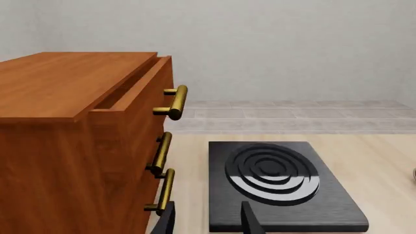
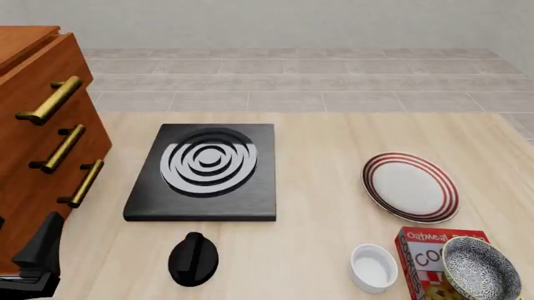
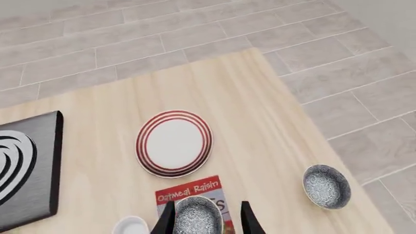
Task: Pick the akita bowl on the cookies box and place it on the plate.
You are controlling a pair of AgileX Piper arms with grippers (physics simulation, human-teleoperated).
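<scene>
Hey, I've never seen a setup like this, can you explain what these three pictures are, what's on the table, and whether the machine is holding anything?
These are simulator renders of a two-armed robot at a table. One camera looks down from the arms' side; the other two ride just behind each gripper. On the table sit a black stove, a red-ringed plate, a white ramekin and a cookies box with a speckled bowl on it. A wooden cabinet stands at the left. The right gripper hangs open above that bowl, holding nothing; a second speckled bowl lies nearer the table's edge. The left gripper is open and empty near the cabinet.
</scene>
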